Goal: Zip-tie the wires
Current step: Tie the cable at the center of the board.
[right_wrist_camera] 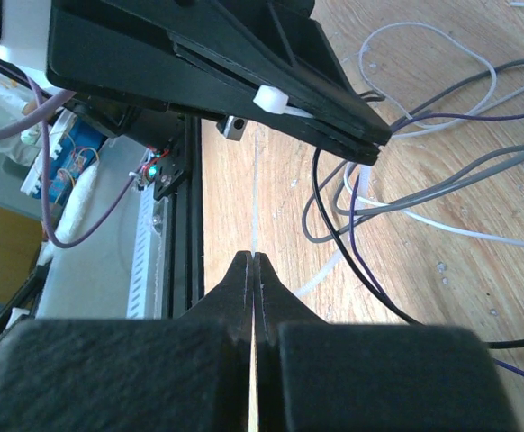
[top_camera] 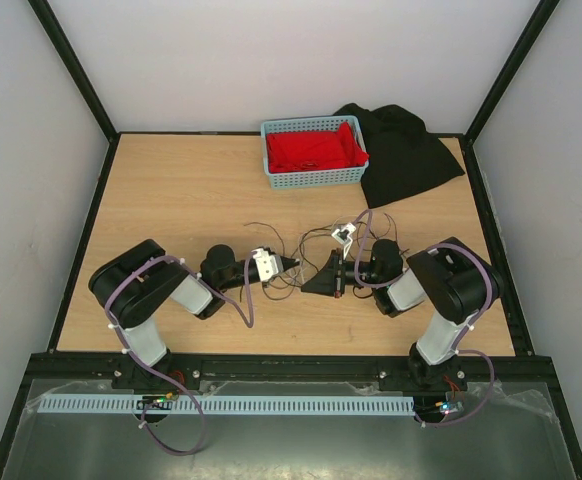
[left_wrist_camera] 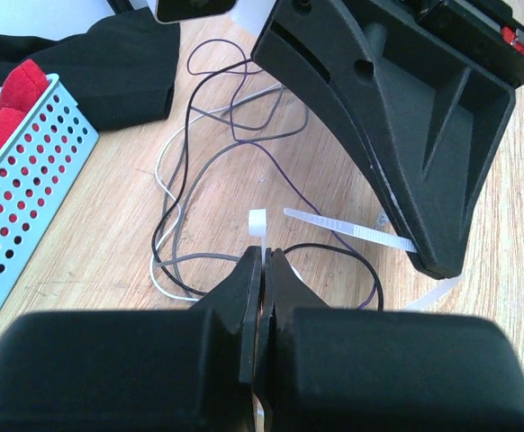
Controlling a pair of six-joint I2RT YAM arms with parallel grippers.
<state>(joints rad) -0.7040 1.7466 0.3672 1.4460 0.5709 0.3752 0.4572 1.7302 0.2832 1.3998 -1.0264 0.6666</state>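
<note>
Two robot arms meet tip to tip near the middle of a wooden surface (top_camera: 171,200), somewhat closer to its near edge. The left tool (left_wrist_camera: 264,258) is clenched on the head end of a white zip tie (left_wrist_camera: 347,228), and the small square head (left_wrist_camera: 257,221) stands just above its fingertips. The right tool (right_wrist_camera: 254,261) is clenched on the ribbed strap further along, so the strap's long axis runs across from the right tool toward the left one. The strap's free tip lies just beside the head, apart from it and not yet in the slot. Closing that gap in line with the slot is probably what the next move depends on. The wires (left_wrist_camera: 179,202), thin grey, black, purple and white strands in loose loops, lie on the surface under and just beyond both tools, toward the far edge. I cannot tell whether the tie passes around them. At the far edge sits a pale blue perforated basket (top_camera: 313,178) of red cloth (top_camera: 311,150), with a black cloth (top_camera: 411,155) toward the far right corner.
</note>
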